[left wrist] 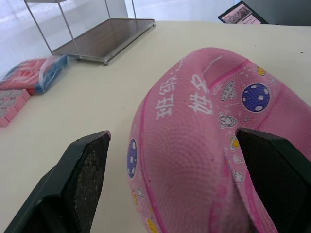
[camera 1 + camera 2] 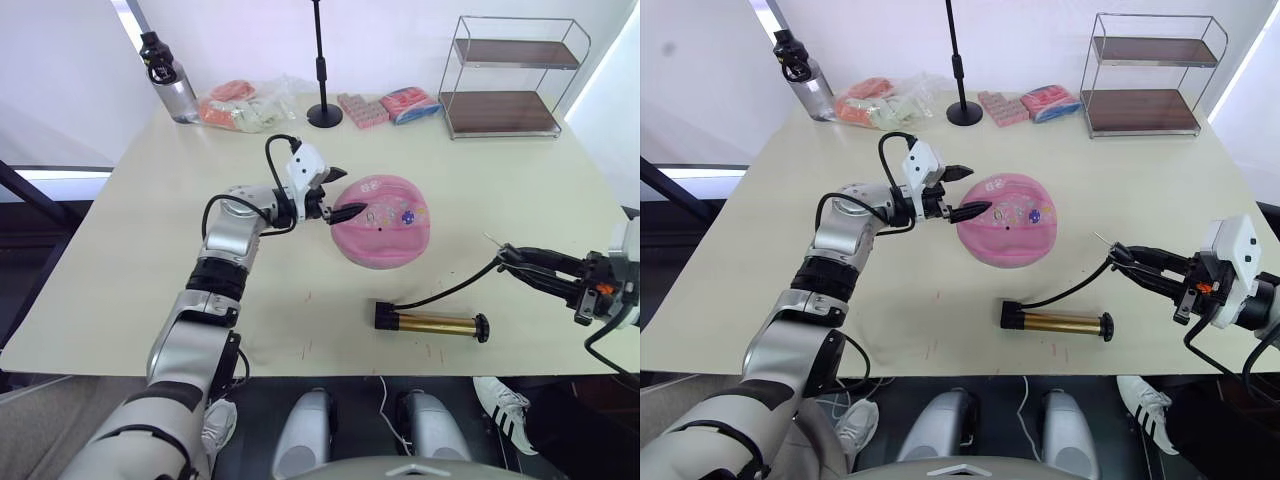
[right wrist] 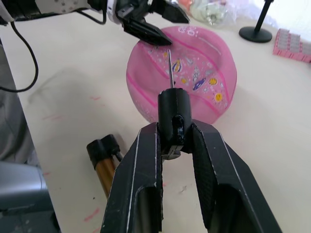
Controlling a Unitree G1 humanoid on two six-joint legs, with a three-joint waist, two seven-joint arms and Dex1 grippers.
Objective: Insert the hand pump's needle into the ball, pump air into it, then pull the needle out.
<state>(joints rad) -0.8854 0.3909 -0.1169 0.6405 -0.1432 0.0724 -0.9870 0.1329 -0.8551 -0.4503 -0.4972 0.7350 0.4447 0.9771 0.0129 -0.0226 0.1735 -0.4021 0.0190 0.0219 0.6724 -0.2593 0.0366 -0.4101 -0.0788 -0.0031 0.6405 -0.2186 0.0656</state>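
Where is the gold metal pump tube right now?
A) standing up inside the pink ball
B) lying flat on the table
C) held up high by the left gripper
B: the gold metal pump tube lies flat on the cream table, in front of the pink rubber ball.

Bright, even daylight, soft shadows, blown-out white background, near jaws slightly blurred.

Your right gripper (image 3: 174, 141) is clamped on the black end piece of the hose (image 3: 174, 119), with the needle (image 3: 169, 68) sticking out past it toward the ball (image 3: 189, 73), apart from its skin. Across the ball you see the left gripper (image 3: 155, 19), spread, one finger resting on the ball's dented top. The hand pump (image 3: 104, 162) lies on the table (image 3: 272, 92) beside your fingers.
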